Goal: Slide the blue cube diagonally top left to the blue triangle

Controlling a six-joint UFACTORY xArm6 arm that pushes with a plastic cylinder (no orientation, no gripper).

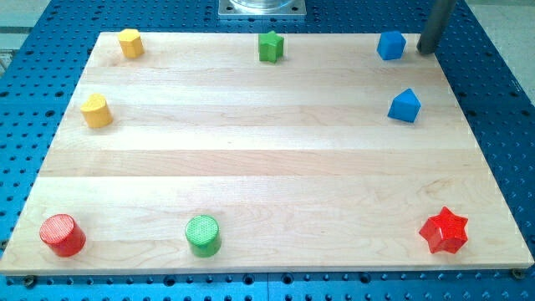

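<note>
The blue cube (pixel 391 45) sits near the top right corner of the wooden board (pixel 267 167). The blue triangle (pixel 405 106) lies below it and slightly to the right, with a clear gap between them. My tip (pixel 425 51) is at the board's top right edge, just right of the blue cube, with a narrow gap showing between them.
A green star (pixel 271 47) is at the top middle. Yellow blocks sit at the top left (pixel 130 43) and left (pixel 97 110). A red cylinder (pixel 63 235), a green cylinder (pixel 203 235) and a red star (pixel 444 231) line the bottom.
</note>
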